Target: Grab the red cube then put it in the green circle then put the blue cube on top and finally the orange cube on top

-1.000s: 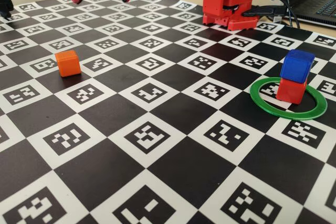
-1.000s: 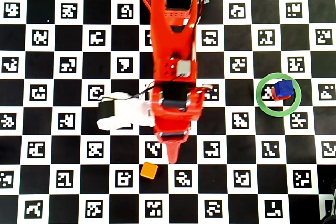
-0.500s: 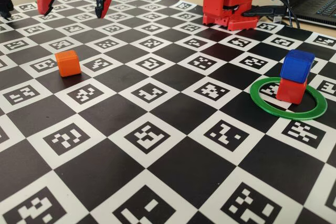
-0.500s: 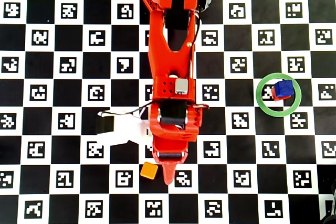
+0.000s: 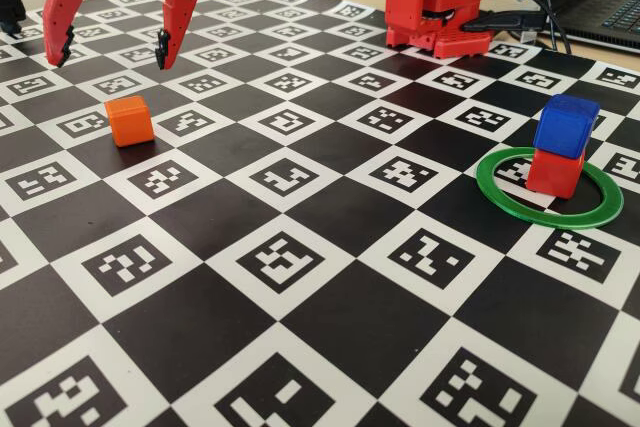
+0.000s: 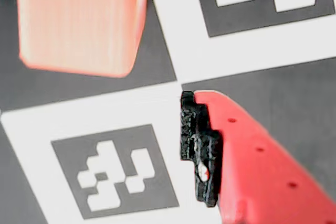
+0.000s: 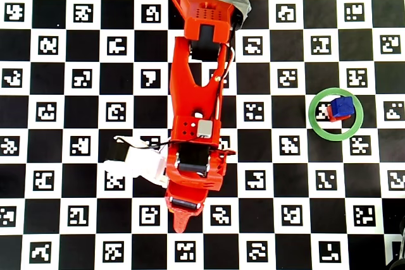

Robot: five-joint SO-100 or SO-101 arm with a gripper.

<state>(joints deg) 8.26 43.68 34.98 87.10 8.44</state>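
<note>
Toward the worktop's far left corner in the fixed view, the claw (image 5: 111,54) hangs wide open and empty above the orange cube (image 5: 130,120); lower it squarely astride. Near the right edge, the blue cube (image 5: 565,126) tops the red cube (image 5: 556,171) inside the green circle (image 5: 500,199)

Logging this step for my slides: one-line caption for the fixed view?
Open gripper hangs above the orange cube; blue cube sits stacked on red cube inside the green circle.
</note>
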